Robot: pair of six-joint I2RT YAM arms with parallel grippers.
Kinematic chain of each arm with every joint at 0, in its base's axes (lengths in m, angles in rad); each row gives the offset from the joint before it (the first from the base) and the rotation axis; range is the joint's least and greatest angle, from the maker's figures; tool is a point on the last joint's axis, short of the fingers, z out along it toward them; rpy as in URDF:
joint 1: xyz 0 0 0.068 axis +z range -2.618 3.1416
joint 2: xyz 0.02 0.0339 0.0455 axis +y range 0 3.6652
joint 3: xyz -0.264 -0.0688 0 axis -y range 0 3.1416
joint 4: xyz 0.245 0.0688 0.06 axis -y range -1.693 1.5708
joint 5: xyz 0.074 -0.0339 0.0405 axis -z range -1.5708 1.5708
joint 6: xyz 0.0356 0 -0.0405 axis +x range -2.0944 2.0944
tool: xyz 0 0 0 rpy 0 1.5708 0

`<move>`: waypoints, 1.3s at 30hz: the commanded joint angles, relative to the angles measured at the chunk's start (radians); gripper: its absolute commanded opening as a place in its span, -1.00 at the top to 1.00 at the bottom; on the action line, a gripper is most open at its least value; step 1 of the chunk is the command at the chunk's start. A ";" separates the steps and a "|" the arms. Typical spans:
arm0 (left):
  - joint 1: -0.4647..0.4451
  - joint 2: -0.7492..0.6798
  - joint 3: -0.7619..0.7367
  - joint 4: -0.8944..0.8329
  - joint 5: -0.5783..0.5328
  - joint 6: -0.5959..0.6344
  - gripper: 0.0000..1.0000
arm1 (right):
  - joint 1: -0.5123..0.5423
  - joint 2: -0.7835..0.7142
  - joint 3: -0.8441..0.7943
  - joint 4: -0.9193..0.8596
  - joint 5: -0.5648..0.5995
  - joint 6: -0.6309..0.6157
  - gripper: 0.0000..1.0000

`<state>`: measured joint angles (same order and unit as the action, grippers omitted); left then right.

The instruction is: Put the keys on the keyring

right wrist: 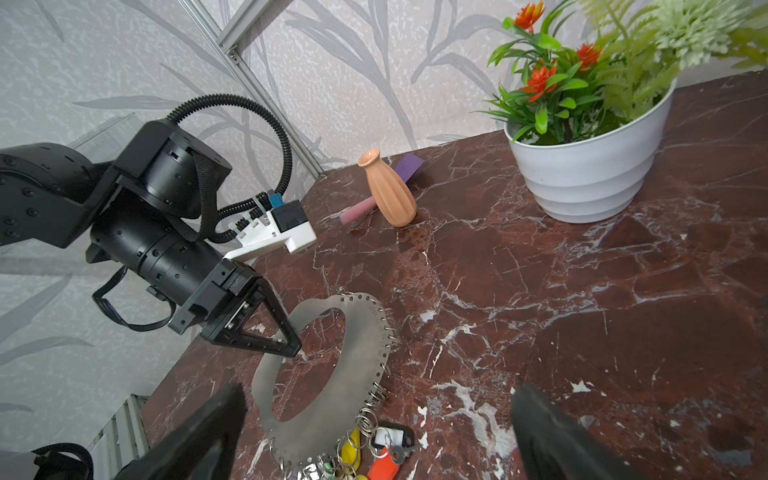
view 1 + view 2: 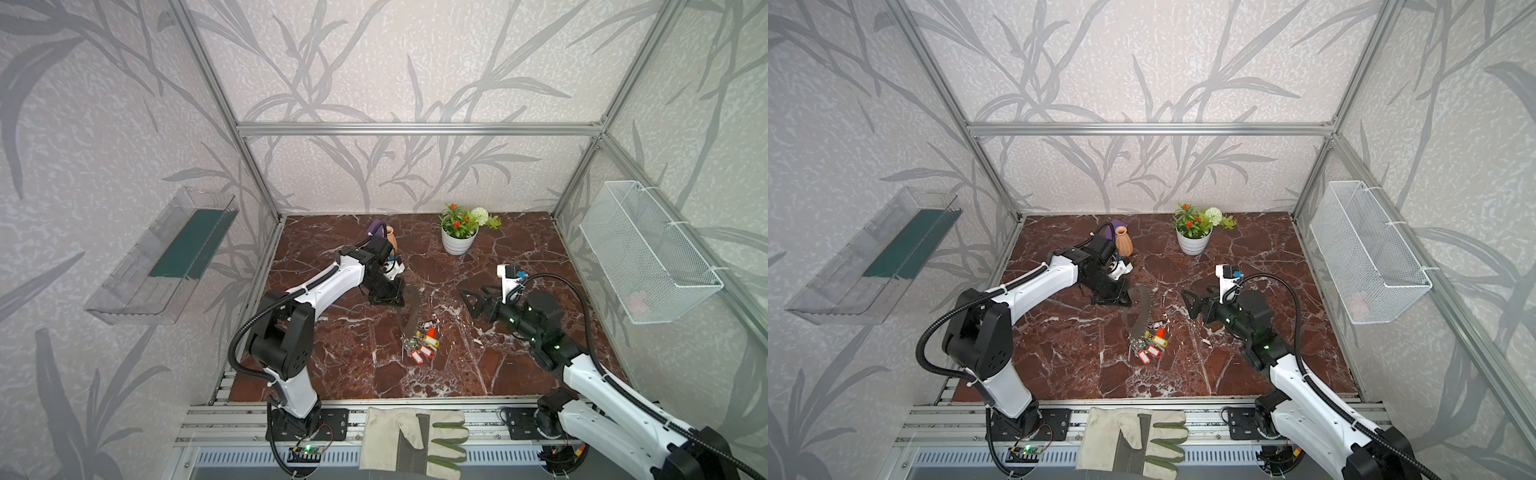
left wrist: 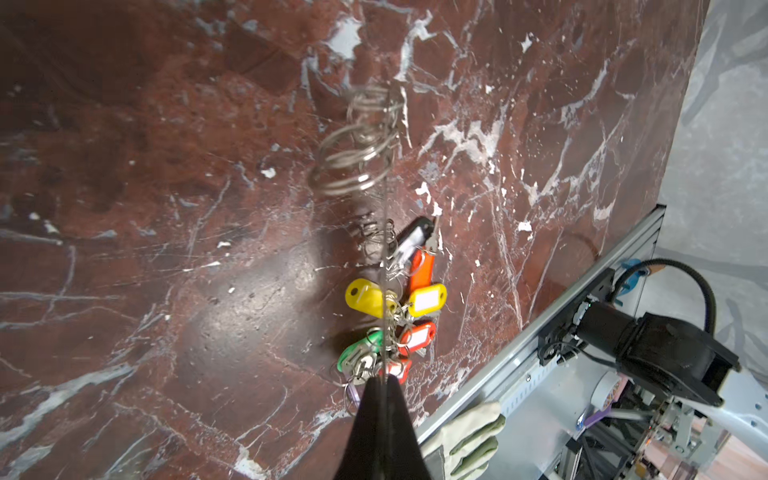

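Red marble surface (image 2: 353, 365). Left fingers (image 3: 370, 440) clamped on keyring (image 1: 359, 355) rim, plate tilted up; keys (image 2: 423, 345) bunched at keyring's low end. Right fingers (image 1: 552, 432) apart, near keyring.

Matt grey metal keyring (image 1: 360, 357) on glossy marble-look table (image 2: 457, 365)
Shiny plastic keys (image 3: 426, 299) with silver wire rings; glove (image 2: 386, 436) of rough cloth.
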<state>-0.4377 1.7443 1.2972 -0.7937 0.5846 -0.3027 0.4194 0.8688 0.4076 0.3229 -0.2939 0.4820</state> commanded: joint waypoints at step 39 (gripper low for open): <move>0.228 -0.549 -0.765 1.025 -1.504 -0.013 -0.99 | -0.122 0.167 -0.092 0.337 0.836 -0.417 -0.98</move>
<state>-0.2249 1.1801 0.5236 0.0551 -0.7509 -0.4103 0.3214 0.9730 0.3630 0.4290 0.3004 0.1680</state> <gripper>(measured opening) 0.994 0.991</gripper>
